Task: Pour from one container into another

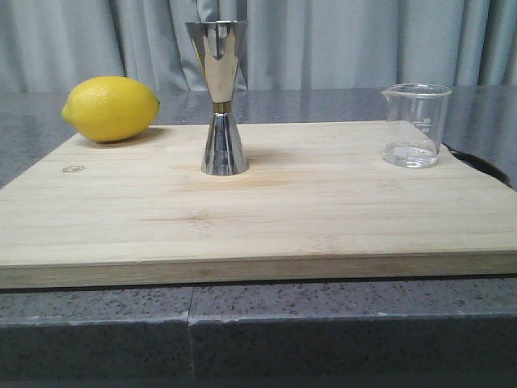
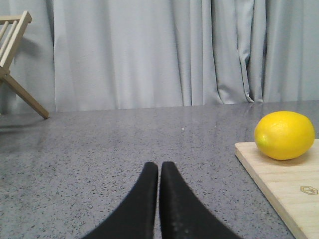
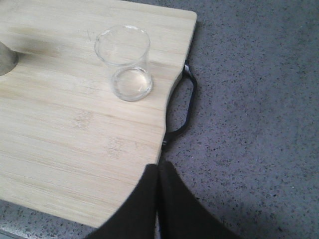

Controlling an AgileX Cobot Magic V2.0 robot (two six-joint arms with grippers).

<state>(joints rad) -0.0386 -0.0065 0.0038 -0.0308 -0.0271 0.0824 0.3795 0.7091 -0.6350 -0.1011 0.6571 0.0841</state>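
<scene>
The clear glass beaker (image 1: 415,125) stands upright at the right end of the wooden board (image 1: 242,218), with a little clear liquid at its bottom. The right wrist view shows the beaker (image 3: 124,62) from above. The steel jigger (image 1: 220,97) with a gold waist band stands upright near the board's middle; only its base edge (image 3: 6,57) shows in the right wrist view. My right gripper (image 3: 158,167) is shut and empty, hovering over the board's right edge, short of the beaker. My left gripper (image 2: 159,167) is shut and empty above the counter, left of the board. Neither gripper appears in the front view.
A yellow lemon (image 1: 111,107) lies on the board's far left corner, also the lemon (image 2: 284,135) in the left wrist view. The board has a black handle (image 3: 185,107) on its right side. A wooden rack (image 2: 15,59) stands far left. Grey curtains hang behind.
</scene>
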